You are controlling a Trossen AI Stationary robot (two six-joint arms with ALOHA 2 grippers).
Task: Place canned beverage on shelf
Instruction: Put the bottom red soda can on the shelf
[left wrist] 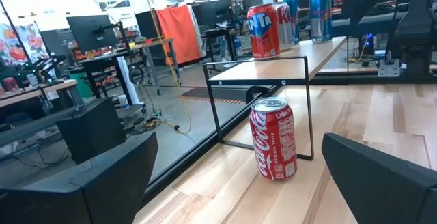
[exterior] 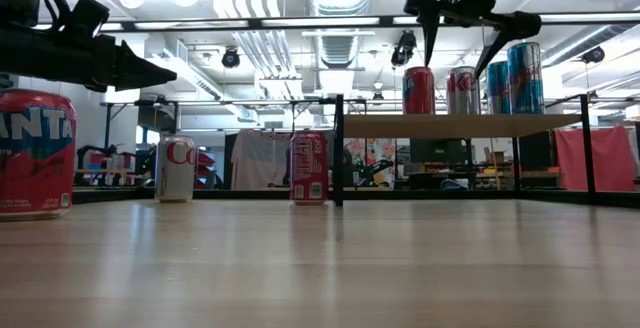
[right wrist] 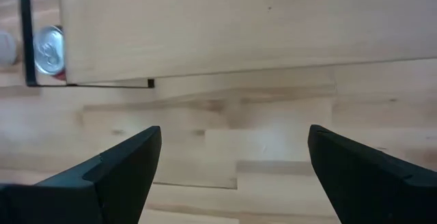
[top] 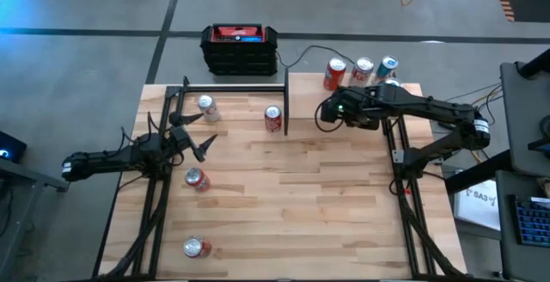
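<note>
In the high view, the large butcher-block wooden table (top: 326, 196) carries a small pale wood shelf on thin black posts (top: 301, 93) at its far right part, with four cans already standing on it: a red one (top: 334, 73), a silver-red one (top: 362, 70) and two blue ones (top: 388, 67). The right end effector (top: 326, 112) hangs over the front of the shelf, spread and empty. The left end effector (top: 191, 136) is over the left part of the table, also spread and holding nothing; a silver can (top: 207, 107) and a red Coca-Cola can (top: 273, 119) stand beyond it, and two more red cans (top: 197, 179) (top: 197, 248) stand nearer the front. In the low view, the right end effector (exterior: 462, 28) is above the shelf board (exterior: 460, 124), with its fingers apart over the shelved cans. In the left wrist view, the red Coca-Cola can (left wrist: 274, 139) stands upright just beside the black shelf frame, between the wide dark fingers (left wrist: 382, 179) but well ahead of them. In the right wrist view, only the shelf board (right wrist: 239, 26) and the table below show between the spread fingers (right wrist: 116, 166). I judge the step in hand is to move the open right end effector by the shelf while the left one stays still, and avoid touching the black post.
</note>
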